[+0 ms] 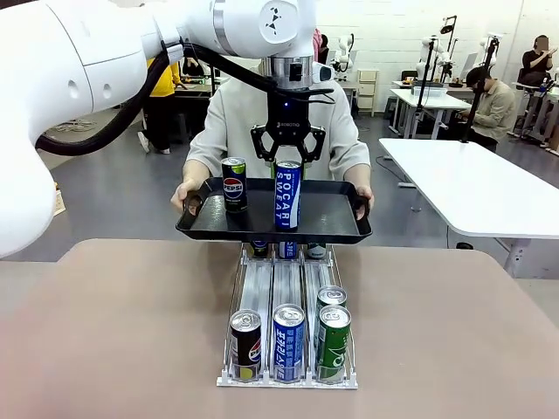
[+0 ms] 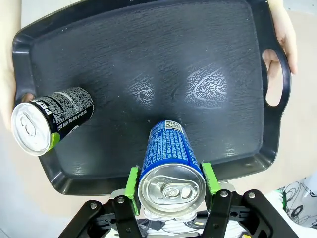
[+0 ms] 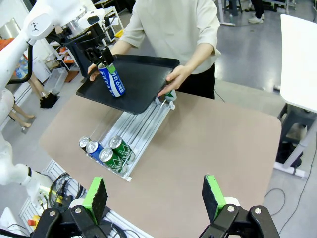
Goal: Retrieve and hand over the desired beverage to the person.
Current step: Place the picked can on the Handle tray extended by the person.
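Observation:
The person in a light grey sweatshirt holds a black tray by both handles over the far edge of the table. On it stand a blue Pocari Sweat can and a black Pepsi can. My left gripper reaches down over the blue can. Its green pads flank the can's top, pressed against its sides, so the gripper is holding it. The Pepsi can stands to one side. My right gripper hangs open and empty, high above the near table edge.
A metal can rack runs down the middle of the brown table, with Pepsi, blue and green cans at its near end. The person's hands grip the tray handles. White tables stand at the right.

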